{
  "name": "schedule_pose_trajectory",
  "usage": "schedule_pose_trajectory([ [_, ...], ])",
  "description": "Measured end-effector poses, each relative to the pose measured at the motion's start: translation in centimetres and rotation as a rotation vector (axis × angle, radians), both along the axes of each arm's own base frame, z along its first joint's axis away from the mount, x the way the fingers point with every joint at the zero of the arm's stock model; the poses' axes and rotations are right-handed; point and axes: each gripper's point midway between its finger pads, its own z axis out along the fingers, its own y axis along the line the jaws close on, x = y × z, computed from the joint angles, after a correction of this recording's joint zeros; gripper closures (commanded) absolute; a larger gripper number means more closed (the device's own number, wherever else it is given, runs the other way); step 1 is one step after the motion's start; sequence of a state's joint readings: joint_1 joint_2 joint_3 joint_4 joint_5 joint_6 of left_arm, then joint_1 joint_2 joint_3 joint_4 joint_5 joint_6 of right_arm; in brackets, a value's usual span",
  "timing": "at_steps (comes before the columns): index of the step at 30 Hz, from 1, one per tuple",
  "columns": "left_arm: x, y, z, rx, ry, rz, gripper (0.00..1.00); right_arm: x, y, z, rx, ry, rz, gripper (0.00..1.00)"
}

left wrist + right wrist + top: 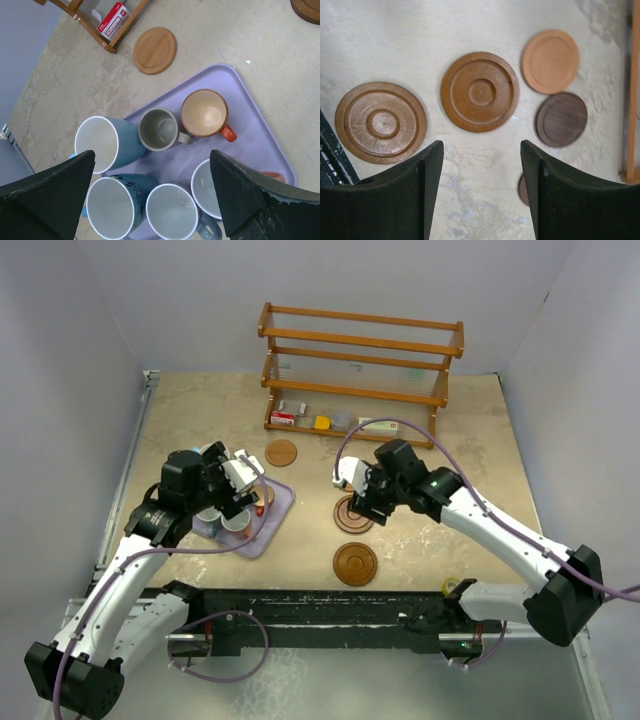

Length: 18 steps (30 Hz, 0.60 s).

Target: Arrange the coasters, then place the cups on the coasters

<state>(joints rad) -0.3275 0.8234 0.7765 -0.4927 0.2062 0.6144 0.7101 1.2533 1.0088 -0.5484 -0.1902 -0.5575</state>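
Several cups stand on a lavender tray (pixel 250 135): pale blue ones (pixel 100 142) (pixel 170 212), a grey-green cup (pixel 159 129) and a copper-orange cup (pixel 204 113). My left gripper (pixel 151 165) hangs open above them, holding nothing. A light brown coaster (pixel 154 50) lies beyond the tray. My right gripper (pixel 481 147) is open over bare table, just short of two grooved coasters (pixel 381 122) (pixel 480 91). Beside them lie a light brown coaster (pixel 550 61) and a dark brown coaster (pixel 561 119). A second dark one (pixel 522 189) peeks out behind the right finger.
A wooden rack (pixel 360 370) stands at the back of the table with small boxes (pixel 283 418) on its bottom shelf. Grey walls close in both sides. The black base rail (pixel 320 608) runs along the near edge.
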Motion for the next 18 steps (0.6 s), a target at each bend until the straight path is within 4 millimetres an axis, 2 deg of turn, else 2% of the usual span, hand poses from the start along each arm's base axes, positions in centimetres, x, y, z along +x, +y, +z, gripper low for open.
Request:
schedule_pose_trajectory([
  [4,0.3,0.2,0.3,0.008,-0.005,0.015,0.06,1.4,-2.2,1.5,0.048,-0.014,-0.145,0.31],
  [13,1.3,0.5,0.3,0.029,0.001,0.046,0.05,3.1,-6.0,1.8,0.091,0.038,-0.376,0.16],
  [18,1.6,0.7,-0.1,0.041,0.014,0.057,0.05,3.9,-7.9,3.0,0.135,0.017,-0.473,0.10],
])
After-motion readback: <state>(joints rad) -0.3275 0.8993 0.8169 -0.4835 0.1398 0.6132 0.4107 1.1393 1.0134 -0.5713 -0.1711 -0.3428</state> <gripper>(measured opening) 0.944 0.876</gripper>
